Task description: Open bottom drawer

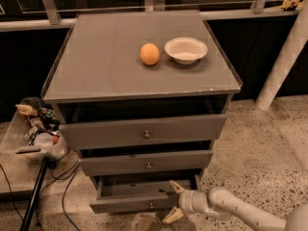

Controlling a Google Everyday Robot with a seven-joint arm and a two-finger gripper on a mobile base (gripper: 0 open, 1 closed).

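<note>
Opening step in hand, by the look of it, and partly done. Low at the near right, pincer (pixel 173 202) at the right part of the bottom drawer (pixel 120 204) front, just right of the small round knob (pixel 151 205). Released and spread wide: one fingertip (pixel 174 186) above the top edge of the front, the other below the bottom edge, straddling the panel rather than clamped on it. Contact with the wood: impossible to tell. Behind, pale grey arm (pixel 240 211) running off toward the near right corner.

Next, judging from this: either close on the front edge or hook behind it, then draw straight toward the near side, level and in line with the cabinet, without lifting or twisting. Worth guarding against the lower finger scraping the speckled floor (pixel 255 153), given so low a position, and against slipping off so thin a panel.

Lowest of three in the grey cabinet (pixel 120 71), directly under the middle drawer (pixel 110 163). Slimmest front of the stack, matt grey wood, tiny metal knob at centre. Standing out further toward the near side than the two above, with a dark strip of its inside showing behind the front. Possibly a touch askew; hard to be sure.

On the cabinet top, well apart from the work: an orange (pixel 149 54) just beside a white bowl (pixel 186 49). To the left, a clear bin (pixel 12 134) of odds and ends, cables (pixel 65 191) on the floor.
</note>
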